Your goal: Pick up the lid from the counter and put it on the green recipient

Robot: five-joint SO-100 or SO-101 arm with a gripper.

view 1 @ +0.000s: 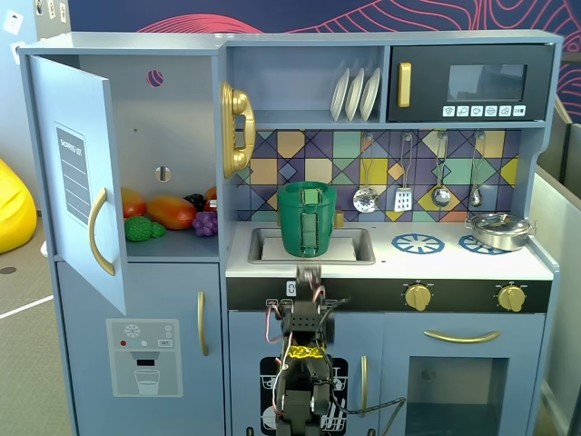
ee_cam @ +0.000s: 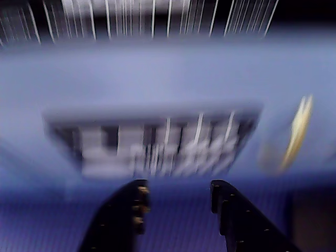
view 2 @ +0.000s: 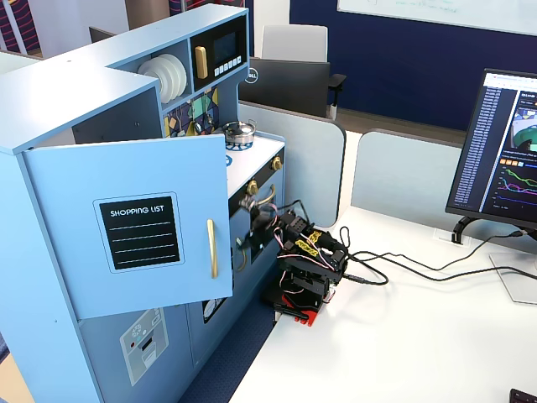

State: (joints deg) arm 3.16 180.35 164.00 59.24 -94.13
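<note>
**Lid sits on pot above folded arm**

Black fingers [ee_cam: 131,210] of the hand [ee_cam: 176,202] stand apart, holding nothing; everything beyond them is motion-blurred. Above the hand [view 1: 309,272], the dark-green recipient [view 1: 307,222] stands in the counter's [view 1: 454,265] sink, its ribbed strap facing forward. Its green lid [view 1: 307,191] rests on top, seen edge-on.

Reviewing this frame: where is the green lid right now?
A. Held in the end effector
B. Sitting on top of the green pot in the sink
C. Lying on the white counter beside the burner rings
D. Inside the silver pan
B: in a fixed view the lid caps the green pot standing in the sink, while the end effector in the wrist view holds nothing.
</note>
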